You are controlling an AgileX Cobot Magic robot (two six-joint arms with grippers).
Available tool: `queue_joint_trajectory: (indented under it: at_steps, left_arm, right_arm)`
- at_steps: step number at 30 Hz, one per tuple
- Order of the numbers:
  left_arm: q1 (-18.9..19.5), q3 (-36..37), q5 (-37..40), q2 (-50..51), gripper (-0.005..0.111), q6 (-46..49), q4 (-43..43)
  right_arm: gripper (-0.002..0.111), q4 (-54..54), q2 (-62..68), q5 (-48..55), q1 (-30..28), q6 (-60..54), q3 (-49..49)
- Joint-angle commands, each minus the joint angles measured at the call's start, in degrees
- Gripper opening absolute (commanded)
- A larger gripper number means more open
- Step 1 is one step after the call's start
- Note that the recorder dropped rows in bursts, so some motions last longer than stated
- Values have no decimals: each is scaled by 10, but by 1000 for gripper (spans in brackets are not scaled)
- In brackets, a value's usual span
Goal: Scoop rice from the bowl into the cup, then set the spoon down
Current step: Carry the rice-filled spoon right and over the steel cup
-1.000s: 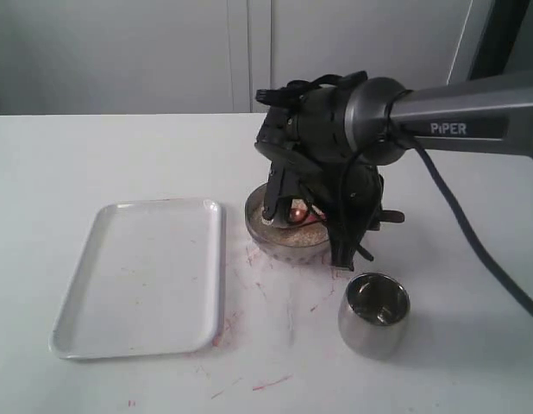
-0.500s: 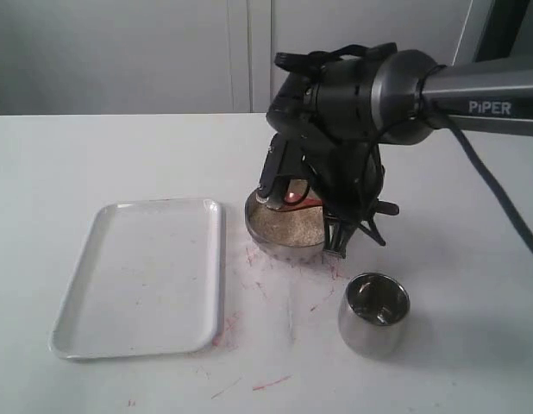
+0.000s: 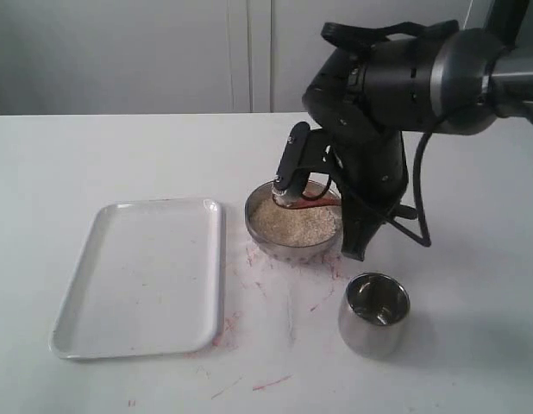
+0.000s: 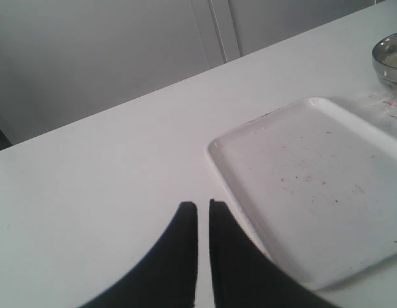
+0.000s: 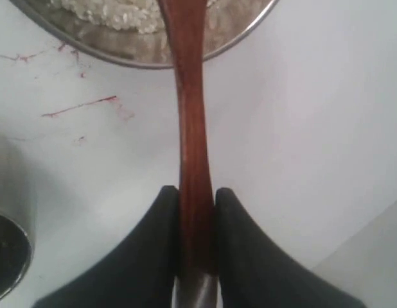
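1. Right gripper (image 5: 197,194): clenched on the spoon (image 5: 191,115). Both fingers press the thin handle near its end, and the handle runs straight out from between them.
2. The spoon's handle crosses the rim of the bowl (image 5: 131,59) and its head end sits over the rice (image 5: 115,13). The head is cut off in the right wrist view.
3. Exterior view: the spoon (image 3: 321,203) lies roughly level over the far half of the bowl (image 3: 288,252), head toward the left. Pale grains seem to sit on the head. Can't tell whether it touches the rice (image 3: 297,224).
4. The rice in the bowl lies well below the rim.
5. The cup (image 3: 373,315) stands upright on the table (image 3: 94,155), near the bowl on its front-right and not touching it. Its inside is shiny and the contents can't be made out.
6. Left gripper (image 4: 203,215): fingers drawn together with only a thin slit between them, and nothing in it. It hangs over bare table just beside the tray (image 4: 314,179).
7. The white tray (image 3: 146,276) lies left of the bowl, close to it but apart.
8. Red smears (image 3: 271,381) mark the table around the bowl and the tray.
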Motion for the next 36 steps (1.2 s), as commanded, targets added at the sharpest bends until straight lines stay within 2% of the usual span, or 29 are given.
queue_joint_trajectory:
  at_steps: [1, 13, 23, 36]
  left_arm:
    - [-2, -2, -1, -1, 14, -1, -4]
    - [-2, -2, -1, -1, 14, -1, -4]
    - [-2, -2, -1, -1, 14, -1, -4]
    - [-2, -2, -1, -1, 14, -1, -4]
  right_arm:
    - [3, 4, -34, -31, -4, -6, 38]
    - [3, 15, -167, -54, -4, -6, 157]
    - [3, 14, -351, 25, -4, -20, 258]
    - [3, -14, -400, 64, -4, -52, 304]
